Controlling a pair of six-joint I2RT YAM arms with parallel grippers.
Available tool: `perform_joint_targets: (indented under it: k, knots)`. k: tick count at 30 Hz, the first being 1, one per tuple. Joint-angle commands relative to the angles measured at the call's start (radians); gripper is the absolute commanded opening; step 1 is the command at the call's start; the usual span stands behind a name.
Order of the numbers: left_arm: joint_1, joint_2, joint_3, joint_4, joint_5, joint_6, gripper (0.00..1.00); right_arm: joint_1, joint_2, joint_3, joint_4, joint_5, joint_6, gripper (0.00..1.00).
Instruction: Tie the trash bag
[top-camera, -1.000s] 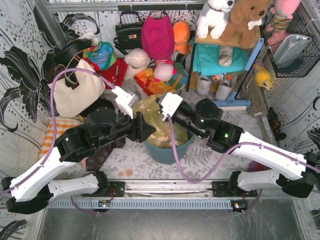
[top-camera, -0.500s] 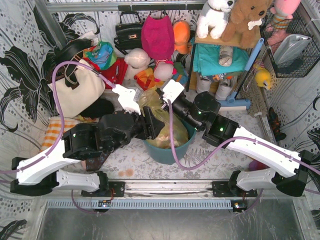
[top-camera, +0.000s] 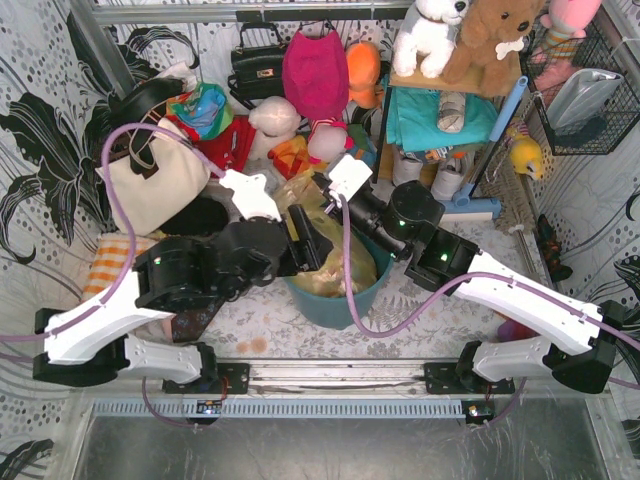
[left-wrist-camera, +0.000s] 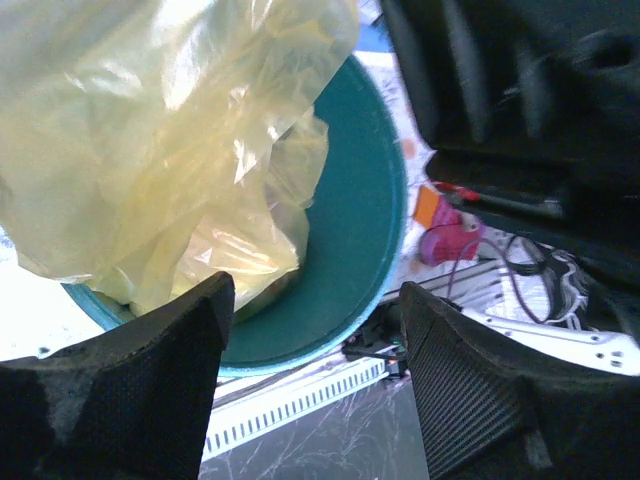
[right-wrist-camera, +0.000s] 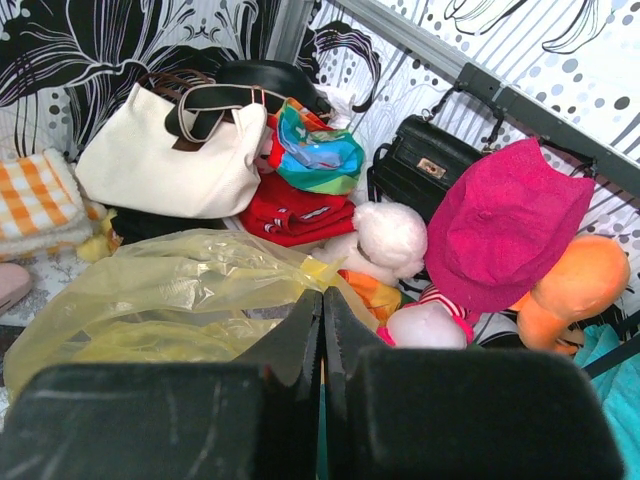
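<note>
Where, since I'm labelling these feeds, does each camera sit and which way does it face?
Top: above and behind the robot, looking down at the table; left arm and right arm both show, bases nearest.
Left wrist: on the left arm, looking down past the yellow bag into the teal bin; the left claw, open, frames the bottom.
Right wrist: on the right arm, looking across the bag toward the cream handbag and pink hat; the right claw, shut, pinches the bag.
Shared: the yellow bag appears in all three.
</note>
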Motion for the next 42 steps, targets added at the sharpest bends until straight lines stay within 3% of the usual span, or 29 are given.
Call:
perform_joint_targets:
  k: [1, 6, 17, 23, 25, 29, 31, 34, 42]
  knots:
    - [-0.006, 0.07, 0.012, -0.087, -0.016, -0.088, 0.74, -0.008, -0.002, 0.044, 0.047, 0.016, 0.027, 0.0]
    - [-0.006, 0.102, 0.0, -0.127, -0.055, -0.157, 0.69, -0.007, -0.007, 0.041, 0.059, 0.018, 0.046, 0.0]
    - [-0.012, 0.165, 0.003, -0.247, -0.162, -0.284, 0.73, -0.008, -0.012, 0.047, 0.05, 0.012, 0.053, 0.0]
    - [-0.013, 0.156, -0.073, -0.112, -0.153, -0.271, 0.73, -0.008, -0.011, 0.043, 0.054, -0.002, 0.061, 0.0]
    - [-0.013, 0.154, -0.073, -0.073, -0.148, -0.249, 0.64, -0.008, -0.01, 0.043, 0.051, -0.012, 0.066, 0.0]
    - [-0.013, 0.122, -0.04, 0.035, -0.122, -0.117, 0.2, -0.008, -0.014, 0.052, 0.035, -0.062, 0.084, 0.0]
    - [-0.014, 0.08, -0.056, 0.134, -0.095, -0.014, 0.08, -0.008, -0.015, 0.065, 0.016, -0.095, 0.102, 0.0]
    - [-0.013, 0.001, -0.122, 0.285, -0.061, 0.127, 0.0, -0.007, -0.02, 0.089, -0.02, -0.149, 0.138, 0.0]
    - [-0.013, -0.163, -0.206, 0.54, -0.036, 0.41, 0.0, -0.007, -0.048, 0.147, -0.13, -0.243, 0.239, 0.0]
